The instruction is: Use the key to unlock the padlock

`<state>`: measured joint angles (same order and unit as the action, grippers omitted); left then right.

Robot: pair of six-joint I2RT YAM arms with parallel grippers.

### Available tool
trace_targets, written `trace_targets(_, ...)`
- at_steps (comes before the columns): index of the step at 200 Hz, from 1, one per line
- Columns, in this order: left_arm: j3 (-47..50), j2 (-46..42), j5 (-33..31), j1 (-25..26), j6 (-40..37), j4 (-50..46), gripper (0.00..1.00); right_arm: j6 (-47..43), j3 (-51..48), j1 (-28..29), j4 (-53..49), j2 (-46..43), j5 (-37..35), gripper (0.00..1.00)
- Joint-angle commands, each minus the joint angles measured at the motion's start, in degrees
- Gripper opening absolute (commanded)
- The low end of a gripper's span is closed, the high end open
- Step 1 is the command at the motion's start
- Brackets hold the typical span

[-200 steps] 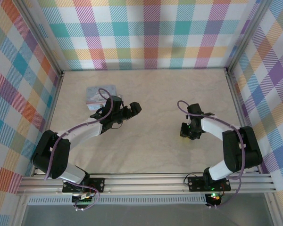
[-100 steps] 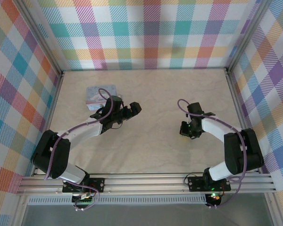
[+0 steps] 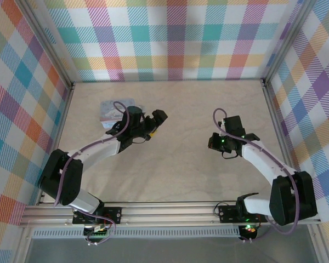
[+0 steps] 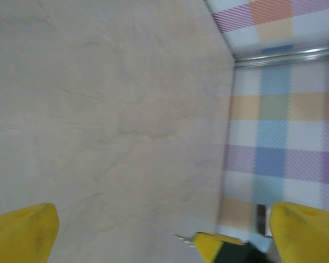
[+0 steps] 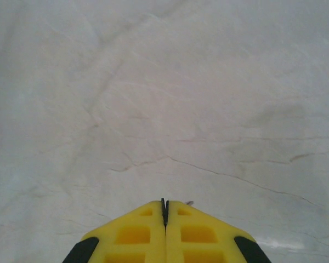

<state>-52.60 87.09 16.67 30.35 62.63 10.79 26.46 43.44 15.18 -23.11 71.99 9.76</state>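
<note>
Back left, a flat light-blue box (image 3: 108, 109). Beside it the left gripper (image 4: 163, 219) gapes; the right gripper (image 5: 165, 212) clenches a slim dark key (image 5: 164, 203).

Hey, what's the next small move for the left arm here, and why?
Probably shift the left tool rightward toward the right tool to meet the key. Its fingers are open on nothing and sit just right of the light-blue box, while the right tool appears shut on the key.

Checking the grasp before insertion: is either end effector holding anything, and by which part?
Right end effector pinches the key, apparently by its head; the silver end sticks out. Left end effector is open, holding nothing.
</note>
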Motion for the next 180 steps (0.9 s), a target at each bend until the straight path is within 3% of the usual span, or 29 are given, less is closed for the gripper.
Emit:
trace_targets(1,-1.7,1.8,4.6,0.7,11.2,5.4,0.97,2.4,2.7,0.7,3.3,-1.4,2.6,0.00)
trace_targets(52,-2.2,4.7,6.5,1.4,28.2,13.3,0.94,3.4,7.5,3.6,9.6,-0.2,3.3,0.00)
trace_targets(97,-0.6,10.6,3.5,4.2,46.1,30.2,0.85,3.4,14.3,7.9,14.2,5.0,2.2,0.00)
trace_targets(150,-1.1,11.7,-0.8,6.3,50.8,33.0,0.80,4.6,17.9,12.1,17.9,9.2,1.8,0.00)
trace_targets(180,-0.6,11.7,-1.7,6.7,52.0,33.8,0.69,5.5,17.7,13.8,19.7,10.1,2.2,0.00)
